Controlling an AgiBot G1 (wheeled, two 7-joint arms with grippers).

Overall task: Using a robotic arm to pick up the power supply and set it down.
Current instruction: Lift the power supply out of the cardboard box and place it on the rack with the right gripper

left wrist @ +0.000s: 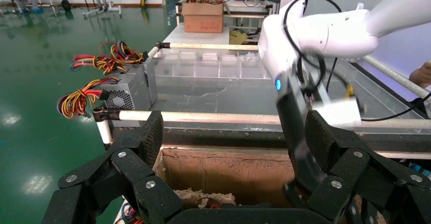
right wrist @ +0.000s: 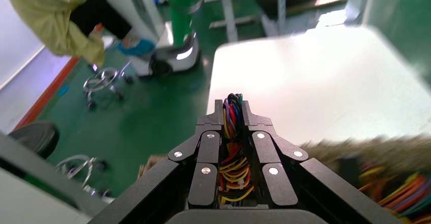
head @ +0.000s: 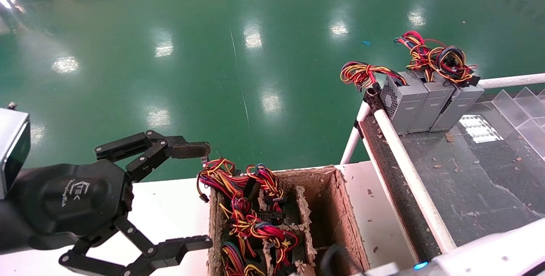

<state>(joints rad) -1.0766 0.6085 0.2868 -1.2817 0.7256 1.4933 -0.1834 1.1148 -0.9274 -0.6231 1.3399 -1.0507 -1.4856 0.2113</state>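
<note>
Wires come first: in the right wrist view the right end effector (right wrist: 233,113) has its black fingers pressed together on a bundle of red, yellow, black and purple wires (right wrist: 231,153), which looks like the handle by which a power supply is being lifted, though the grey box itself is hidden below. In the head view only a white stretch of that right arm (head: 477,252) shows at the near edge, over the brown cardboard box (head: 336,208), whose dividers hold more wire bundles (head: 251,220) upright, presumably so each unit can be pulled straight up. Beside the box, over the white bench (head: 170,208), the left end effector (head: 193,195) hangs spread wide and empty, apparently parked clear of the work. Farther off, on the dark belt (head: 468,182) behind the white rail (head: 408,169), three grey power supplies (head: 430,101) stand side by side, touching, their wires piled on top; that row seems to mark where the next one belongs. Beyond lies the green floor (head: 213,54).
</note>
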